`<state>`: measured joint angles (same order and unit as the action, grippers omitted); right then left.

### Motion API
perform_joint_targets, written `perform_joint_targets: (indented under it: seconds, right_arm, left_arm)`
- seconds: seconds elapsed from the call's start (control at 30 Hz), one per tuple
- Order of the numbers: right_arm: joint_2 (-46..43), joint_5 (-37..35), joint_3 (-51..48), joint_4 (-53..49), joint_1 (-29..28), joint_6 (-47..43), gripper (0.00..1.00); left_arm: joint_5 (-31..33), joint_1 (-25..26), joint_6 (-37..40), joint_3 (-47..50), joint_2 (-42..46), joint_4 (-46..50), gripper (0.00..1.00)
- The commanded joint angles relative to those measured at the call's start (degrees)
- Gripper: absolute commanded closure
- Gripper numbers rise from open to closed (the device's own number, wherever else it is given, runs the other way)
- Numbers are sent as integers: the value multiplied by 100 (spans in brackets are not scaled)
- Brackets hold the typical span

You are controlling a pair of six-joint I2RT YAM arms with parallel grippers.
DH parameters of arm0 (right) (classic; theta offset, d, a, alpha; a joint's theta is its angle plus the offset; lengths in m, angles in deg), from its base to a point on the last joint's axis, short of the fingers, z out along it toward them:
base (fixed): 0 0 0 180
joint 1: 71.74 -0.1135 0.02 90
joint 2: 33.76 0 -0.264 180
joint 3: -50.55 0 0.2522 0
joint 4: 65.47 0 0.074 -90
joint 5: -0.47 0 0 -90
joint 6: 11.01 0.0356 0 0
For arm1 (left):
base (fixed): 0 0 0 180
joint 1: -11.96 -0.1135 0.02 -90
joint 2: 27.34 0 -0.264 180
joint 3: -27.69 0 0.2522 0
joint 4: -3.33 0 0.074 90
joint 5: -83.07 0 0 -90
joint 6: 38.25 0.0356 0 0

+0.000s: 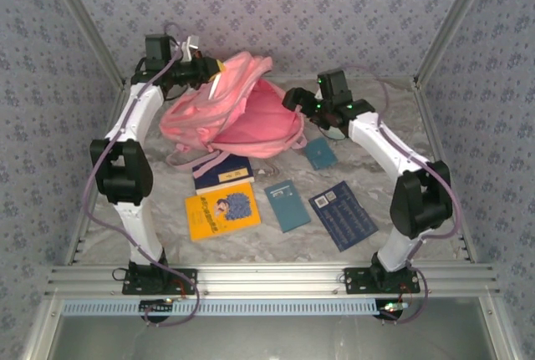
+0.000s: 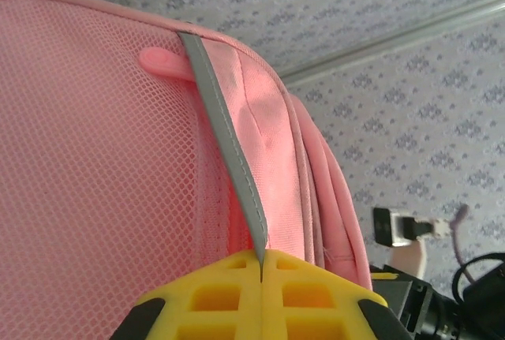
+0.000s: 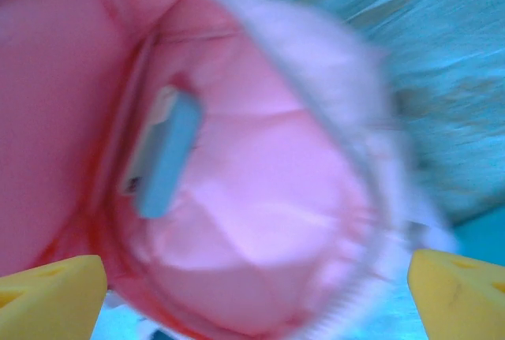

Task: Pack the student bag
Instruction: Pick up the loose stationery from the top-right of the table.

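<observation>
- Pincers: the left pincer (image 2: 260, 259) is clamped shut on the grey stripe (image 2: 229, 151) at the rim of the student bag (image 1: 242, 122), holding that rim raised; the right pincer (image 3: 252, 285) stands with its yellow fingers spread wide and nothing between them, facing the bag's open mouth.
- Student bag: pink, lying on the marbled table (image 1: 267, 247) near its far edge, left of centre; the mouth gapes toward the right arm; the pink lining is exposed; a strap trails onto the table at the near side.
- Yellow book (image 1: 221, 212): flat on the table toward the near edge, left of centre; cover up, slightly askew.
- Dark blue printed booklet (image 1: 343, 215): flat, right of centre, turned at an angle; well apart from the bag.
- Navy book (image 1: 223, 170): flat, just beside the bag's near side; its near edge touches or overlaps the yellow book.
- Teal booklet (image 1: 287, 205): flat, mid-table, between the yellow book and the printed booklet; touching neither.
- Small teal card (image 1: 319, 153): flat, beside the right arm's forearm, near the bag's mouth.
- Pale blue flat item (image 3: 166, 158): inside the bag against the lining; the wrist view is blurred, so it cannot be identified.
</observation>
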<state>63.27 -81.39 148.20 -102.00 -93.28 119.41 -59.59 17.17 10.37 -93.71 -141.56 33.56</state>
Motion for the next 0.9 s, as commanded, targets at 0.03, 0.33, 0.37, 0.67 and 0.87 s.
perform_joint_targets:
  seconds: [0.03, 0.33, 0.37, 0.67, 0.87]
  right_arm:
    - [-129, -922, -154, -1002, 559, -778, 0]
    - [812, -1854, 1052, -2687, 1550, -985, 0]
    - [1091, -2148, 1346, -2975, 1585, -1098, 0]
    - [2359, -2173, 2332, -3526, 1890, -1503, 0]
    - [2752, -1705, 2482, -3464, 2065, -1630, 0]
  left_arm:
    - [-113, 45, 64, -565, 260, -197, 100]
    - [89, 191, 518, -485, 391, 257, 100]
    - [76, 191, 520, -478, 384, 264, 100]
    - [-44, 221, 485, -443, 376, 196, 100]
    - [-185, 226, 219, -240, 305, -111, 100]
